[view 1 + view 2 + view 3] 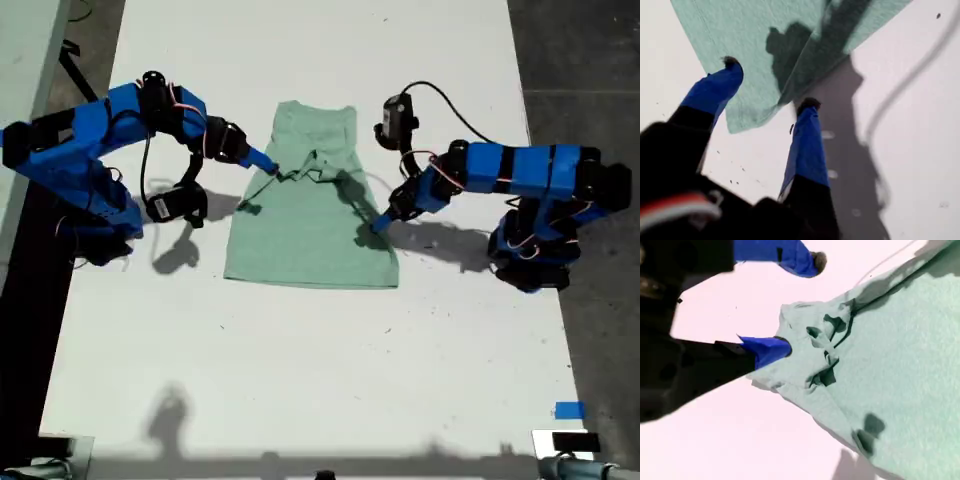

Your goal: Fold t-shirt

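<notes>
Your first gripper [769, 84]: jaws parted, nothing held, one fingertip over the edge of the t-shirt [310, 205], the other on the bare table [300, 350] just beside that edge.

Your second gripper [802, 305]: jaws wide apart, nothing clamped; one finger rests against a bunched fold at the t-shirt's edge, the other stands clear off the cloth.

T-shirt: pale mint-green, lying between both arms on the white table, sleeves folded inward.

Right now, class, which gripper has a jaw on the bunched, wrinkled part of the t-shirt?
My second gripper, at the exterior view's left: one jaw rests on the t-shirt's crumpled folds. My first gripper straddles a flat edge instead.
</notes>
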`<control>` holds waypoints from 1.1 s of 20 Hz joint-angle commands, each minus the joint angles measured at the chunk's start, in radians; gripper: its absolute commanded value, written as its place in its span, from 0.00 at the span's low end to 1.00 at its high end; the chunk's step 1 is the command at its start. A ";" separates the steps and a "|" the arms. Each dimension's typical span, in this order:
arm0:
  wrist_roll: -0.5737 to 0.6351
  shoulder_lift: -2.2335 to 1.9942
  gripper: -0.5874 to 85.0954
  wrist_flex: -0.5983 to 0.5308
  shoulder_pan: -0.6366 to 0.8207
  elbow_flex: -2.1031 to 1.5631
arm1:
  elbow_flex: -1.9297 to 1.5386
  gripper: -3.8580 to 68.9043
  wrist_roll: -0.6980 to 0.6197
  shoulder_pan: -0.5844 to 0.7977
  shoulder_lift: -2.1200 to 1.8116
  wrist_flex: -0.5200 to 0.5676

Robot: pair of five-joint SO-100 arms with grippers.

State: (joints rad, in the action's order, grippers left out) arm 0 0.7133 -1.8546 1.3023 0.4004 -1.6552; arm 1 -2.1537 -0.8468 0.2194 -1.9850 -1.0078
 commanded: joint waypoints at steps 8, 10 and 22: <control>-0.015 -0.043 0.30 -0.029 -0.014 -0.009 | -0.112 0.38 -0.002 -0.012 0.143 0.259; -0.015 -0.043 0.30 -0.031 -0.011 -0.012 | -0.114 0.27 0.011 -0.015 0.179 0.275; -0.015 -0.041 0.30 -0.043 0.000 -0.029 | 0.061 0.04 0.081 -0.038 0.172 0.014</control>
State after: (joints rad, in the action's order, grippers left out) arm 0 0.7072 -1.8577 1.2901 0.3973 -1.6904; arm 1 -2.1875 -0.7915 0.1963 -1.7671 -0.9173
